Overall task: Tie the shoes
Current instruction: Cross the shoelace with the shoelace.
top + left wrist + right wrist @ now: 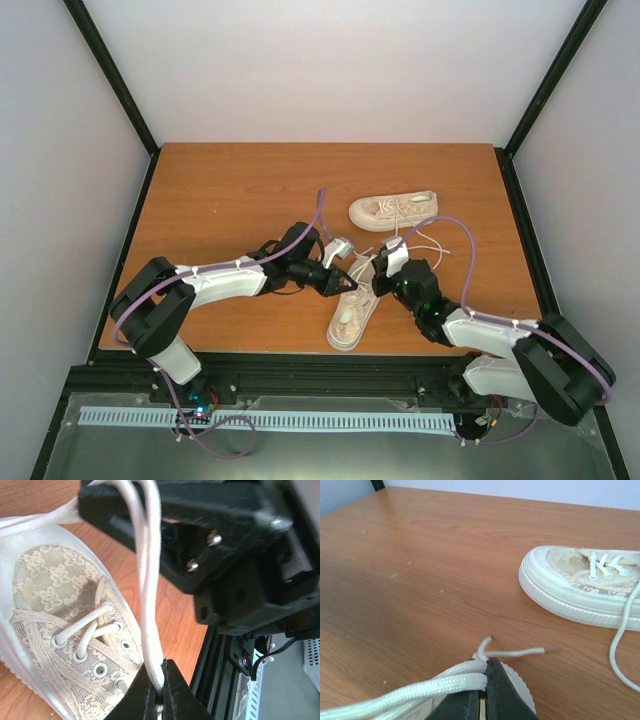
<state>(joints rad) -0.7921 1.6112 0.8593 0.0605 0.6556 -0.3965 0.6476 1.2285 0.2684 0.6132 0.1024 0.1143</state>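
Top view: your left gripper (pixel 343 279) and right gripper (pixel 383 262) meet over the near shoe (pixel 352 315) at the table's (pixel 220 190) front middle. The far shoe (pixel 393 210) lies just beyond, laces trailing loose.
Left wrist: left gripper (pixel 161 700) is clamped shut on a doubled lace (pixel 148 580) that runs up to the right gripper (pixel 225 540). Near shoe (pixel 55 595) sits alongside.
Right wrist: right gripper (pixel 483 700) is pinched shut on the lace (pixel 420 690). Far shoe (pixel 570 585) is ahead on the table.
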